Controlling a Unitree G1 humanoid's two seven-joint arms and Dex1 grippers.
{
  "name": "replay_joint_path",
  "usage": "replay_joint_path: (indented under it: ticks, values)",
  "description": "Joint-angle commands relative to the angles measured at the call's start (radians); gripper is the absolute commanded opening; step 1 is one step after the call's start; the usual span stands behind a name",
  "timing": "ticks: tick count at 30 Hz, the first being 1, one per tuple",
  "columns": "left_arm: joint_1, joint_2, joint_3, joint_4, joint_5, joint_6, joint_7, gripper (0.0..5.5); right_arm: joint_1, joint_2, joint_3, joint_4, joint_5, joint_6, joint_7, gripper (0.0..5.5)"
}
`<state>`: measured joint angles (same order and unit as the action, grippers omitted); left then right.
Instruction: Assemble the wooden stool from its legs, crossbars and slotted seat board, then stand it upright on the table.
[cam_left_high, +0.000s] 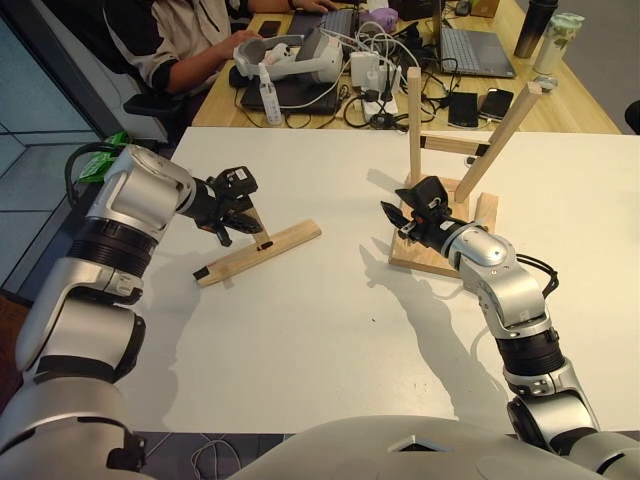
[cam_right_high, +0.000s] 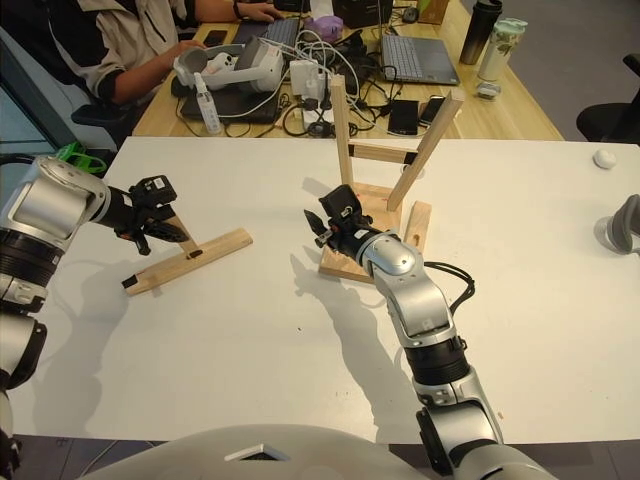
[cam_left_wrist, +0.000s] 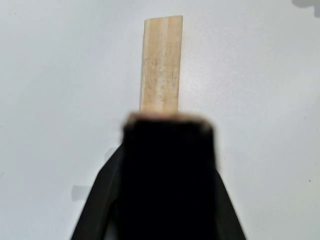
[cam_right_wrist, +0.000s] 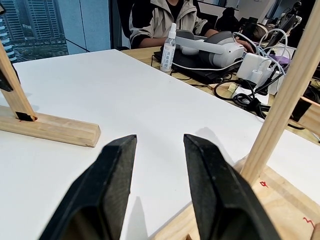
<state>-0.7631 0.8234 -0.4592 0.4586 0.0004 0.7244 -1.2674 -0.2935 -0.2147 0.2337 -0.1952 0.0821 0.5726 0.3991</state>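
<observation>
Loose leg: long pale wooden leg bar (cam_left_high: 262, 251) lying flat on white table (cam_left_high: 330, 350), long axis diagonal, far end aimed at square wooden seat board (cam_right_high: 338, 264) to its right.
Left hand: (cam_left_high: 240, 226) clamped on short wooden crossbar (cam_right_wrist: 15, 92) standing in that leg's slot; the nearer arm.
Right hand: (cam_right_wrist: 159, 142) fingers apart, holding nothing, at the board's left edge.

Seat board (cam_left_high: 410, 262) bears two legs (cam_left_high: 414, 120) (one tilted); loose leg (cam_left_high: 265, 250) flat.

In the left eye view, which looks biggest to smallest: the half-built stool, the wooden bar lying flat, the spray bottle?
Half-built stool, largest.
Wooden bar, next.
Spray bottle, smallest; it stands farther from the camera, so its real size is unsure.
</observation>
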Motion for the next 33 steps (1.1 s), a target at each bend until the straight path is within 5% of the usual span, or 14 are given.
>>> replay_joint_path:
  ticks: [1, 7, 18, 27, 33]
  values:
    - [0.146, -0.050, -0.005, -0.013, -0.012, 0.073, 0.036, 0.95, -0.010, -0.010, 0.002, -0.005, -0.010, 0.010, 0.001, 1.75]
    - [0.113, -0.052, 0.061, -0.034, -0.027, 0.093, 0.062, 1.67, -0.010, -0.008, 0.001, -0.003, -0.014, 0.005, 0.000, 1.75]
    - [0.217, 0.127, 0.211, -0.378, -0.172, 0.193, -0.019, 1.67, 0.076, -0.019, 0.024, -0.083, 0.008, 0.013, 0.036, 1.75]
    - [0.241, 0.136, 0.245, -0.462, -0.219, 0.219, 0.031, 1.67, 0.074, -0.011, 0.036, -0.088, 0.012, 0.018, 0.030, 1.75]
    - [0.189, 0.209, 0.383, -0.483, -0.286, 0.167, 0.008, 1.67, 0.076, -0.018, 0.024, -0.097, 0.018, 0.020, 0.031, 1.75]
